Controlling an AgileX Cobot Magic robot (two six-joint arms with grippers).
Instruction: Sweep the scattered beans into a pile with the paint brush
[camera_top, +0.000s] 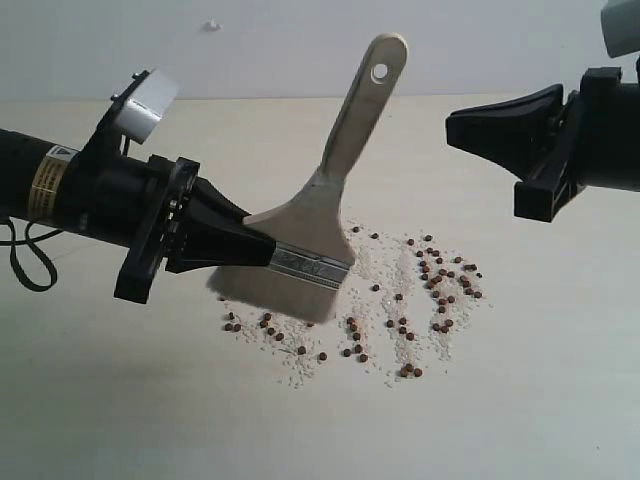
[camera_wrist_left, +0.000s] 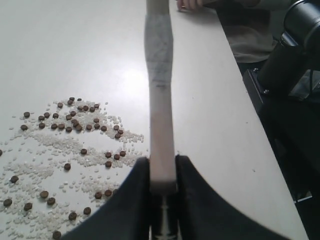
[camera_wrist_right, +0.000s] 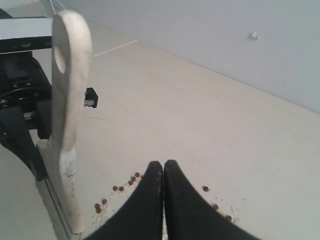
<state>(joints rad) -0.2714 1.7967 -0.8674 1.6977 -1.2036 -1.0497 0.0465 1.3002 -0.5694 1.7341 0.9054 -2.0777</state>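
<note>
My left gripper (camera_top: 262, 246) is shut on the paint brush (camera_top: 325, 200) at its silver ferrule, handle tilted up to the right, whitish bristles low over the table. In the left wrist view the brush (camera_wrist_left: 161, 100) stands edge-on between the jaws of the left gripper (camera_wrist_left: 163, 165). The reddish-brown beans (camera_top: 440, 285) lie scattered with white grains right of and below the bristles; more beans (camera_wrist_left: 75, 122) show in the left wrist view. My right gripper (camera_top: 452, 128) hovers shut and empty above the scatter's right side; its wrist view shows the right gripper (camera_wrist_right: 163, 166) over beans (camera_wrist_right: 125, 185) and the brush handle (camera_wrist_right: 70, 100). No compact pile shows.
The pale table (camera_top: 120, 400) spreads around the scatter. Its edge (camera_wrist_left: 250, 110) shows in the left wrist view, with dark equipment (camera_wrist_left: 295, 55) beyond. A plain wall (camera_top: 300, 40) rises behind the table.
</note>
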